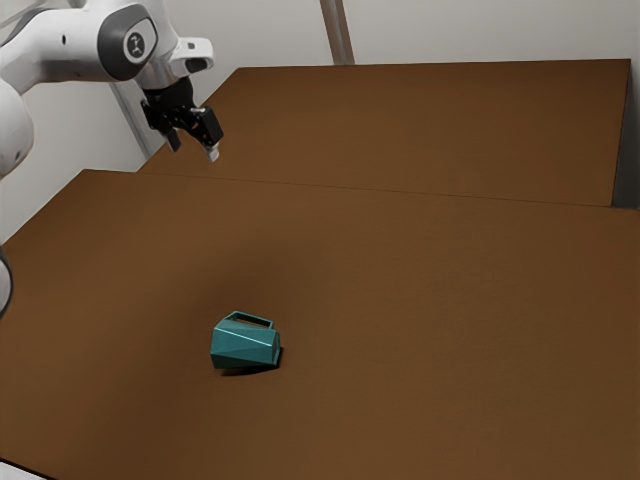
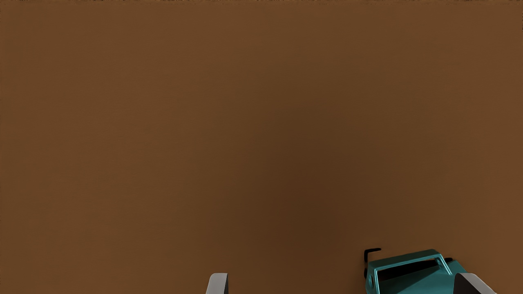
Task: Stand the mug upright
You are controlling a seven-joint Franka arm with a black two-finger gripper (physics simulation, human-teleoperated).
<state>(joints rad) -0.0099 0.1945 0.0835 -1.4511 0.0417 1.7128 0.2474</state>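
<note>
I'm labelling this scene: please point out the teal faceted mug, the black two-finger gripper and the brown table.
Teal faceted mug (image 1: 243, 348), exterior view: side of body.
Black two-finger gripper (image 1: 194, 152), exterior view: between fingertips.
Brown table (image 1: 450, 330), exterior view: bare top.

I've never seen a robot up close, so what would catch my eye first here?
Probably the teal mug, lying on its side on the brown table, its handle on the upper side. Next, the white arm reaching in from the exterior view's upper left, ending in a black end effector that hangs open above the table, well away from the mug.
</note>
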